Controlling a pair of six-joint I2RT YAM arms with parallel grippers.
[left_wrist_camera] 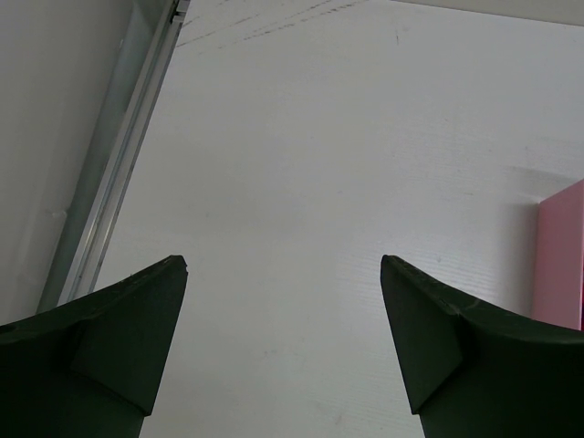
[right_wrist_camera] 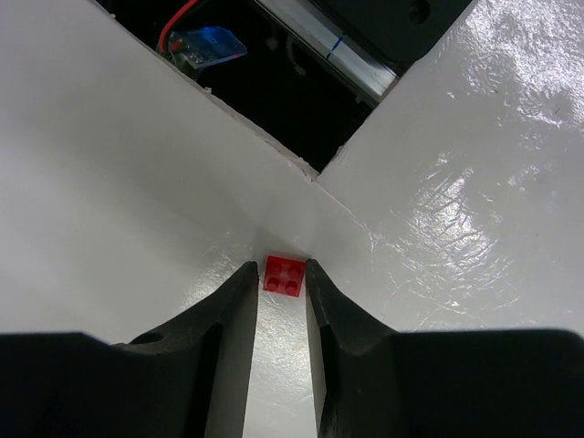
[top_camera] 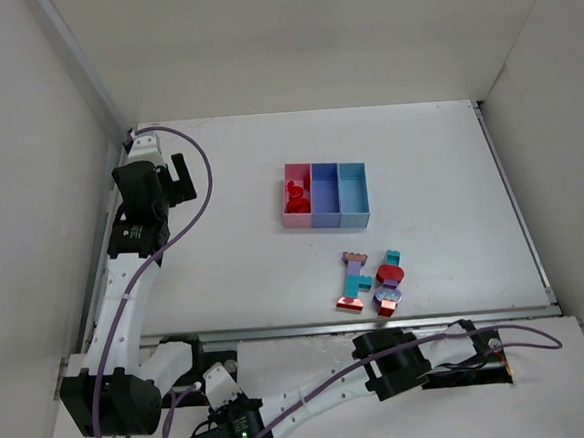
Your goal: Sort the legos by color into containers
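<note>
while some red legos [top_camera: 295, 193] sit in the pink bin [top_camera: 285, 220], the right gripper [right_wrist_camera: 279, 266] is closing on 1 small red brick [right_wrist_camera: 284, 276] on the near white board [right_wrist_camera: 137, 182]. the left gripper [left_wrist_camera: 283, 265] is spread wide. mixed clumps [top_camera: 356, 280] wait unsorted on the table [top_camera: 225, 264].

A red lego [right_wrist_camera: 284, 276] sits between the right tool's [right_wrist_camera: 281, 267] close-set fingertips.

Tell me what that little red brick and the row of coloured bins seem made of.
Red brick: likely hard moulded plastic, slightly glossy; crisp round studs, uniform colour. Bins: probably plastic too, matte; thin straight walls, flat solid colours; too small to be sure.
</note>
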